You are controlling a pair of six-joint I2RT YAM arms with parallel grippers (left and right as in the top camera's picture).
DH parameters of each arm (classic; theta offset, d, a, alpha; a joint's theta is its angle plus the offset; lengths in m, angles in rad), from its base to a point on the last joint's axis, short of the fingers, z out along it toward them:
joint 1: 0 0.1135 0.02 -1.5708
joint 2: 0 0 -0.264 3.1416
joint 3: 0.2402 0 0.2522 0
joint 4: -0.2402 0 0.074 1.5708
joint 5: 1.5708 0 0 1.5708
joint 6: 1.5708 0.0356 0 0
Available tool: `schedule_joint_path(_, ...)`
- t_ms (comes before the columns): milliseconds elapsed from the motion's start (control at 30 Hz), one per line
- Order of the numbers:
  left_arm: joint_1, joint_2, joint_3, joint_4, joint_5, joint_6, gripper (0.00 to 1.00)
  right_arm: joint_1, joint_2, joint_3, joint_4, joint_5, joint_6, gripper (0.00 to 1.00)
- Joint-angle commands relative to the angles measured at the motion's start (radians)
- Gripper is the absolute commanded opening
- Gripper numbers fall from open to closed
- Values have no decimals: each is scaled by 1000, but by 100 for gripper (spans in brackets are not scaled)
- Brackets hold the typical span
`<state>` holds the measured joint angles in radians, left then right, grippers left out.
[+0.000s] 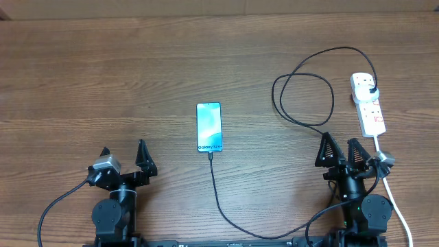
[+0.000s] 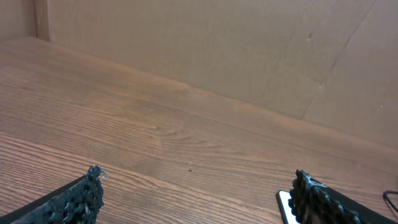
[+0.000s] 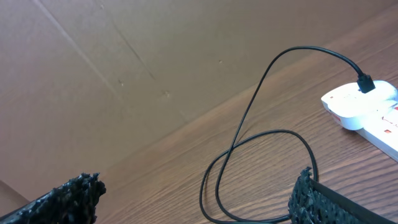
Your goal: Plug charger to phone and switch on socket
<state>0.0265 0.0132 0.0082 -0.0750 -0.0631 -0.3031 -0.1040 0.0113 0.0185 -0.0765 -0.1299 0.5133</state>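
Observation:
The phone [image 1: 209, 127] lies face up in the middle of the table, screen lit blue-teal. The black charger cable [image 1: 302, 79] loops at the right; its connector sits at the phone's bottom edge and its black plug [image 1: 371, 90] is in the white socket strip [image 1: 370, 104] at the far right. My left gripper [image 1: 123, 156] is open and empty, near the front left, apart from the phone; the phone's corner [image 2: 285, 202] shows in its wrist view. My right gripper [image 1: 341, 149] is open and empty, just left of the socket's cord end. The cable loop [image 3: 261, 168] and socket [image 3: 364, 106] show in the right wrist view.
The socket's white cord [image 1: 394, 199] runs down past my right arm to the front edge. The charger cable [image 1: 219, 199] runs along the front between the two arm bases. A cardboard wall [image 3: 155, 62] stands behind the table.

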Motion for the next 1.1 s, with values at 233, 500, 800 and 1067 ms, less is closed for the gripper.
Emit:
schedule_joint_path(233, 6, -7, -3, 2, 4, 23, 100, 5, -3, -11, 3, 10, 3, 100)
schedule_joint_path(500, 6, -7, -3, 2, 4, 23, 100, 6, 7, -10, -4, 43, -213, 100)
schedule_joint_path(800, 6, -7, -3, 2, 4, 23, 100, 5, 7, -10, -1, 40, -387, 100)
schedule_joint_path(1067, 6, -7, -3, 2, 4, 23, 100, 7, 7, -10, -1, 40, -387, 100)
